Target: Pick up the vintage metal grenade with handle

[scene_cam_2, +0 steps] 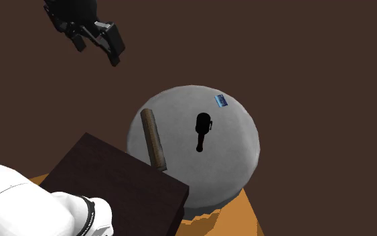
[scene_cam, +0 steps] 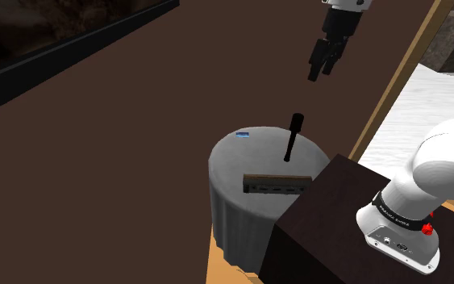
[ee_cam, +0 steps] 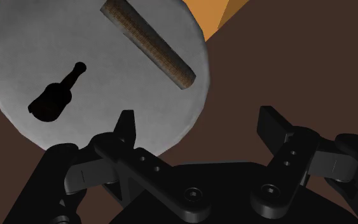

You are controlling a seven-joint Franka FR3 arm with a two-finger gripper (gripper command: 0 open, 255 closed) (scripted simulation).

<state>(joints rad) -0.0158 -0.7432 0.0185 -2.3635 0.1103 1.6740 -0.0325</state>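
While the pincer [scene_cam: 319,73] hung high in the upper right of the shoulder view, well apart from the round grey surface [scene_cam: 233,169], its two black fingers stood wide apart with nothing between them, as the wrist view made plain. The grenade [scene_cam_2: 202,129], drawn all black with a thick head and a thin handle, lay near the middle of the surface, at the centre of the second exterior view with its head toward the top of the frame. A long brown block [scene_cam_2: 154,137] lay to its left in that frame, apart from it, and a small blue thing [scene_cam_2: 221,101] sat near the rim at the upper right. In the wrist view the grenade [ee_cam: 55,98] lay well off to one side of the pincer [ee_cam: 198,118], not between the fingers. The step in hand looked like the approach, with the grasp not yet begun. The next move would likely call for carrying the pincer over the grenade, turning the wrist so the fingers straddled the handle or head crosswise, then lowering without nudging the brown block.
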